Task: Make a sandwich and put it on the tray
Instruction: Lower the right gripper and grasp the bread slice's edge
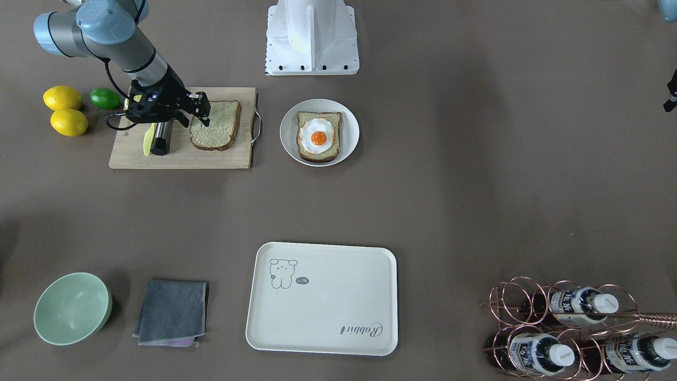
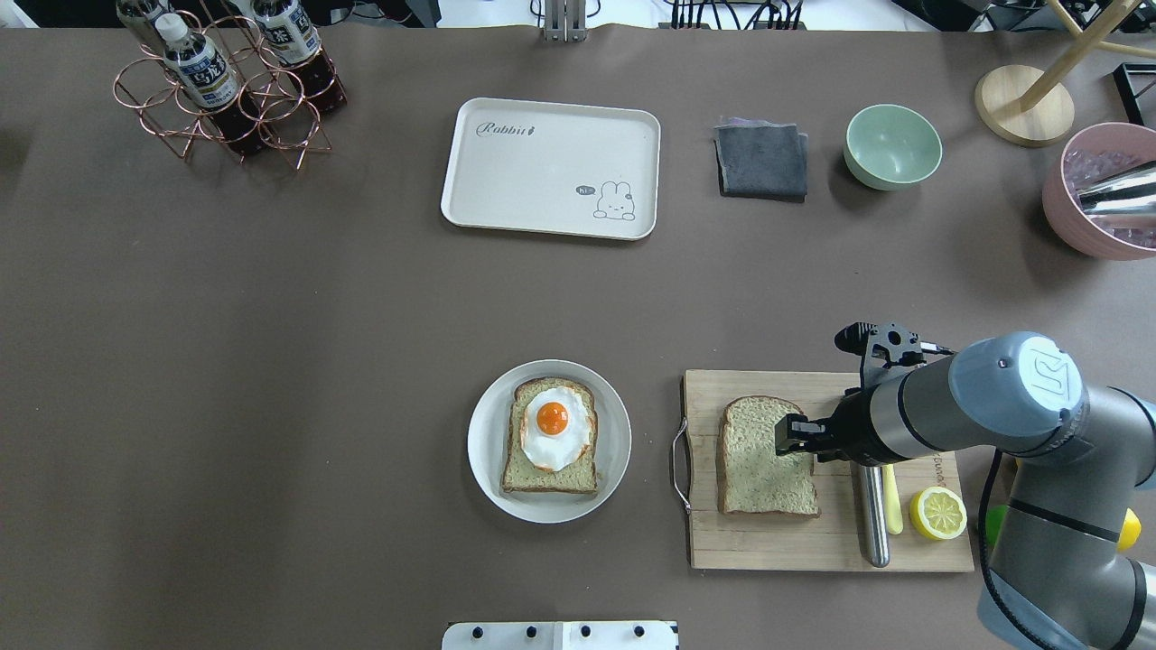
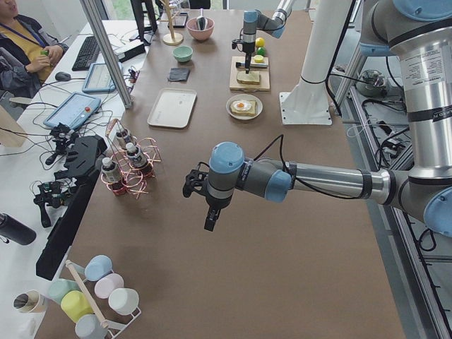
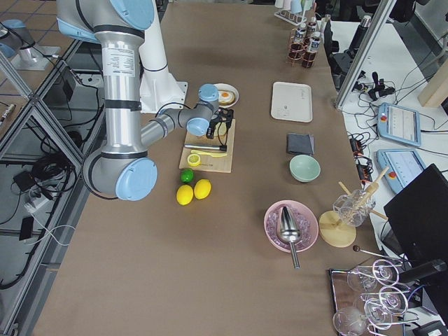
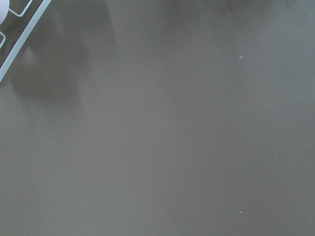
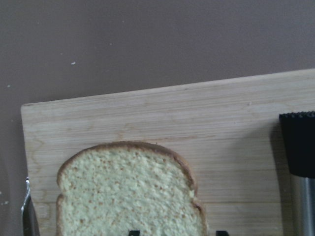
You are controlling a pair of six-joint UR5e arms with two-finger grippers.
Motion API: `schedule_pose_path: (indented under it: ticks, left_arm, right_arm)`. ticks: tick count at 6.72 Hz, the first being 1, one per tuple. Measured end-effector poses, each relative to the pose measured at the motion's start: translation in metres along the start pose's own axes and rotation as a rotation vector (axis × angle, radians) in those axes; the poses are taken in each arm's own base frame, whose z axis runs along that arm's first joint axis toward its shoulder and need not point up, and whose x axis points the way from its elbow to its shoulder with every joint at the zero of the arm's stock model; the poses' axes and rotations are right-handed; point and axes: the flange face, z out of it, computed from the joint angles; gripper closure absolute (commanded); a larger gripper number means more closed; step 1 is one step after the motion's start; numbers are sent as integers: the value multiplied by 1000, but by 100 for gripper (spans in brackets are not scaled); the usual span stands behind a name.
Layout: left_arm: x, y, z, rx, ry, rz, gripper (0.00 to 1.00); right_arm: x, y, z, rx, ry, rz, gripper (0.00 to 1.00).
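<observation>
The right gripper [image 2: 795,435] is down low at the wooden cutting board [image 2: 768,542], right over the plain bread slice [image 2: 754,469], which lies flat on the wood. The wrist view shows its fingers [image 6: 134,232] spread apart: one tip is above the crumb, the other is just past the crust over bare board, and nothing is pinched between them. Whether the tips touch the bread, I can't tell.

Sharing that board, on the side away from the plate, are a yellow knife, a metal cylinder [image 2: 873,524] with a black end and a lemon half [image 2: 937,513]. Two whole lemons [image 1: 62,98] and a lime [image 1: 104,98] sit on the desk [image 2: 271,361] just off the board's end.

Just beside the board, toward the middle of the desk, a round white plate [image 2: 483,451] holds the second bread slice [image 2: 549,478]. The fried egg [image 2: 553,426] sits on top of it, orange yolk up.

The tray [image 2: 551,194] lies across the desk on the far side from the robot, well apart from both board and plate. Its little line drawing and "Rabbit" script are showing. A folded grey cloth [image 2: 761,161] and a pale green bowl [image 2: 892,146] sit in a row next to it. A copper wire bottle rack [image 2: 226,90] stands off at the far corner.

The left gripper [image 3: 210,220] hangs over open brown desk, well apart from all the food. Its fingers are spread wide.
</observation>
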Motion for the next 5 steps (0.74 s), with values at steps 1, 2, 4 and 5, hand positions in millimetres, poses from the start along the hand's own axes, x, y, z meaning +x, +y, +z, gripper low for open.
schedule_pose_path:
  ticks: [1,2,4,5]
  left_arm:
    - [0,0,0,0,0,-1,2]
    - [0,-1,0,1,0,-1,2]
    - [2,-2,-2,4,0,2,2]
    - [2,-3,-2,5,0,2,2]
  right_arm:
    - [2,0,1,-2,2,-2,63]
    - [2,1,1,-3,2,-4,73]
    - [2,1,2,-5,4,1,78]
    - [3,2,4,-7,7,3,100]
